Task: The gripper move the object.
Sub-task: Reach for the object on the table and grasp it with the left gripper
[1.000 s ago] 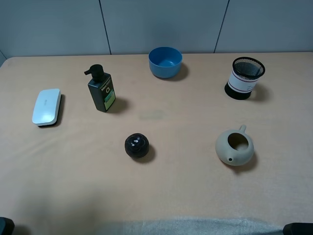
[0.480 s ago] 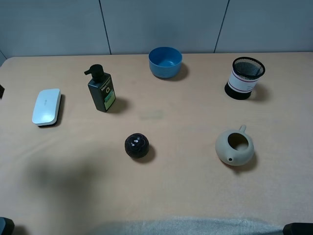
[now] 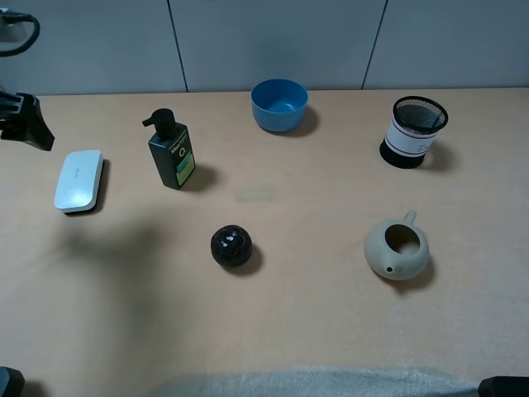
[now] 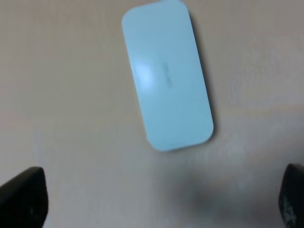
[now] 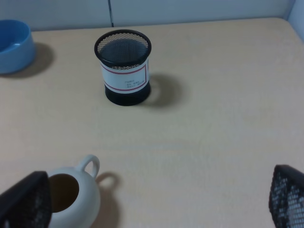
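Note:
The object, a flat white rounded slab (image 3: 79, 179), lies on the tan table (image 3: 273, 322) at the far left, left of the pump bottle. My left gripper (image 3: 27, 122) hangs at the view's left edge, above and just behind the slab. In the left wrist view the slab (image 4: 166, 76) lies flat on the table ahead of the gripper (image 4: 159, 199). Its black fingertips (image 4: 23, 199) stand wide apart, open and empty. My right gripper (image 5: 156, 197) is open and empty, its fingertips (image 5: 26, 199) spread wide over the table's right part.
A dark green pump bottle (image 3: 171, 151) stands right of the slab. A black ball (image 3: 231, 246) sits mid-table, a blue bowl (image 3: 279, 104) at the back, a mesh pen cup (image 3: 415, 131) at the back right and a beige teapot (image 3: 397, 248) at the right.
My left arm has come into the high view at the far left and moved lower toward the back. Its shadow has shifted up toward the slab. The objects have not moved.

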Robot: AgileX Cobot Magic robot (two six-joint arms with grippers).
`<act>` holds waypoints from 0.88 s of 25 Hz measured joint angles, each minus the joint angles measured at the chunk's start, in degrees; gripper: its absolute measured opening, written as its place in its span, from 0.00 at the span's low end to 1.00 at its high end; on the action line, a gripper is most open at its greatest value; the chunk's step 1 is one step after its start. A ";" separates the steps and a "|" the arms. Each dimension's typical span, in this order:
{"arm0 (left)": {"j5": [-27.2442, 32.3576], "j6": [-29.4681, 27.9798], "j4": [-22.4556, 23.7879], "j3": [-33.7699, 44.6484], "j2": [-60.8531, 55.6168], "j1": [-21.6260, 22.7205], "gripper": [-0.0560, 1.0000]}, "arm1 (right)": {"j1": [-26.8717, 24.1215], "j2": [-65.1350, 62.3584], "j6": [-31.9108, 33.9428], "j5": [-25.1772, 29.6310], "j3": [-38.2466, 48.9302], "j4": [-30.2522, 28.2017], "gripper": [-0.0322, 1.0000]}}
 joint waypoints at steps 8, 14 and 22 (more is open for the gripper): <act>-7.67 -2.07 0.04 -0.06 9.95 0.00 0.99 | 0.00 0.00 0.00 0.00 0.00 0.00 0.70; -11.96 -5.20 -0.02 -0.06 15.85 0.00 0.99 | 0.00 0.00 0.00 0.00 0.00 0.00 0.70; -17.06 -9.01 -0.02 -0.06 22.14 0.00 0.99 | 0.00 0.00 0.00 0.00 0.00 0.00 0.70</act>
